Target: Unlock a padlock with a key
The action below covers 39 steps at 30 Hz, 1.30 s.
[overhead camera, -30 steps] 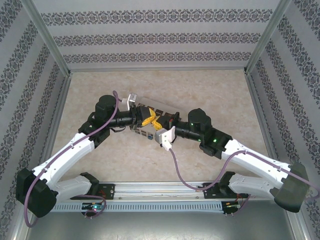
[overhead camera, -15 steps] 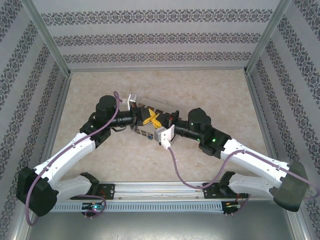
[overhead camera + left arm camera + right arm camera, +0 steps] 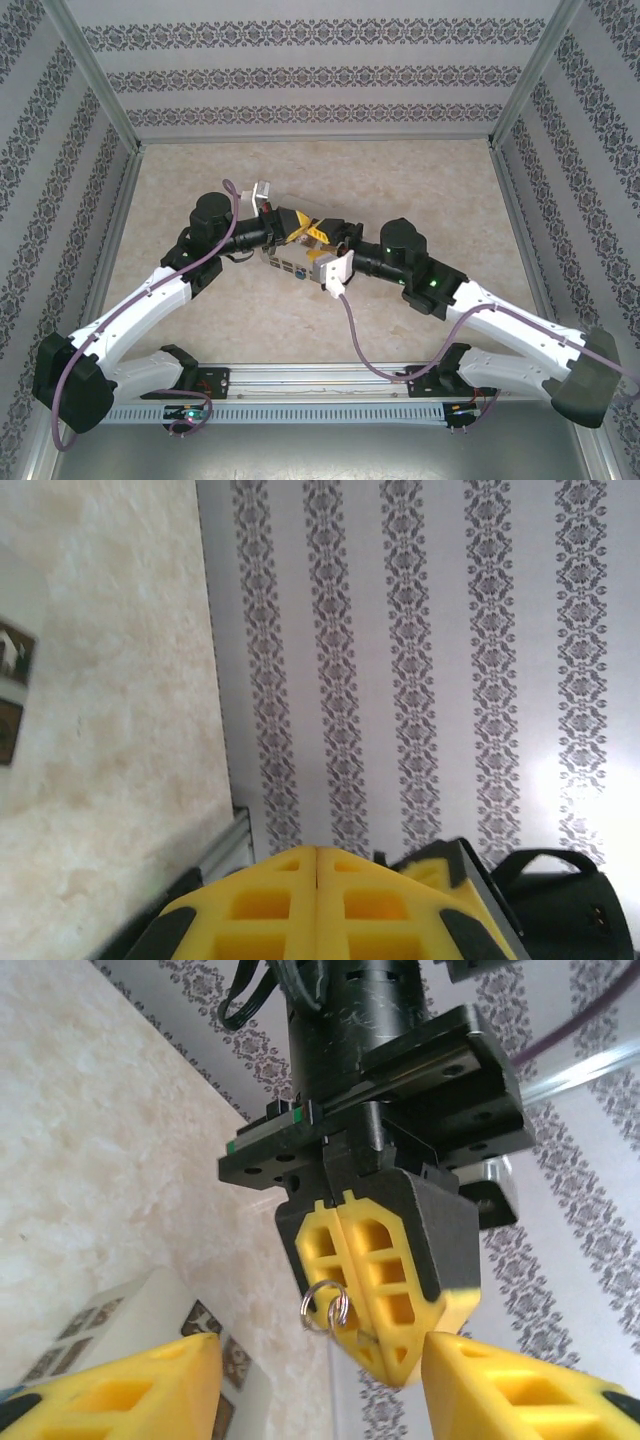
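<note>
In the right wrist view my left gripper (image 3: 395,1365) points down at the camera, its yellow fingers (image 3: 375,1260) pressed together. A thin silvery key (image 3: 362,1336) is pinched in their seam, and its small wire rings (image 3: 325,1308) hang out to the left. My right gripper (image 3: 320,1395) stands open, one finger on each side just below the left fingertips. From above, the left gripper (image 3: 300,228) and the right gripper (image 3: 328,240) meet tip to tip over the cream box (image 3: 283,265). In the left wrist view, the left gripper (image 3: 316,852) is shut. The padlock is hidden.
The cream box with brown picture tiles (image 3: 205,1325) lies on the beige table (image 3: 420,190) under both grippers; its edge also shows at the left of the left wrist view (image 3: 12,675). Patterned walls (image 3: 320,75) and an aluminium frame enclose the table.
My right gripper has opened from shut. The left gripper closed fully a moment before and now has the key. Both wrists shifted slightly over the box.
</note>
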Motion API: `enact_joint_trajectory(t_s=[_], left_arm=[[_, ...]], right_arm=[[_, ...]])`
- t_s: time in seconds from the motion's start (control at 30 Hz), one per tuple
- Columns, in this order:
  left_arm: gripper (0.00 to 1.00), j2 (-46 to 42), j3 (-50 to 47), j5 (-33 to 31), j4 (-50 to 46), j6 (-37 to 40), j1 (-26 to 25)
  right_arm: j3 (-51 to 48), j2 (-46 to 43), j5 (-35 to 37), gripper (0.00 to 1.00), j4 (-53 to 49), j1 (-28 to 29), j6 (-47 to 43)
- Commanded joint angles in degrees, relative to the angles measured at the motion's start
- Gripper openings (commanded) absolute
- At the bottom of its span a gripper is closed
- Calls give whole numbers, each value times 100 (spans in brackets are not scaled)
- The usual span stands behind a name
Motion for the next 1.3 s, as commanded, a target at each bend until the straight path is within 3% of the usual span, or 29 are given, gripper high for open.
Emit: enact_joint_trajectory(t_s=[0.0, 0.2, 0.3, 0.47, 0.57, 0.83, 1.27], left_arm=[[0, -193, 138, -635, 269, 1141, -89], [0, -357, -290, -1228, 1269, 1913, -99], [0, -328, -492, -1344, 1929, 1951, -114], [0, -234, -629, -1454, 2634, 1973, -168], [0, -253, -672, -1557, 2796, 2022, -216], [0, -188, -620, -1482, 2804, 1998, -261], [0, -98, -554, -1410, 2752, 1895, -300]], right_arm=[[-208, -302, 92, 57, -153, -44, 926], [-337, -527, -820, 60, 492, -347, 4026], [-335, -349, -777, 61, 1252, -366, 6012], [-206, -21, -434, 63, 1863, -535, 8696], [-272, 198, -675, 62, 2321, -757, 10000], [-183, 647, -1115, 59, 2679, -834, 10838], [162, 1261, -1396, 49, 3075, -831, 11165]])
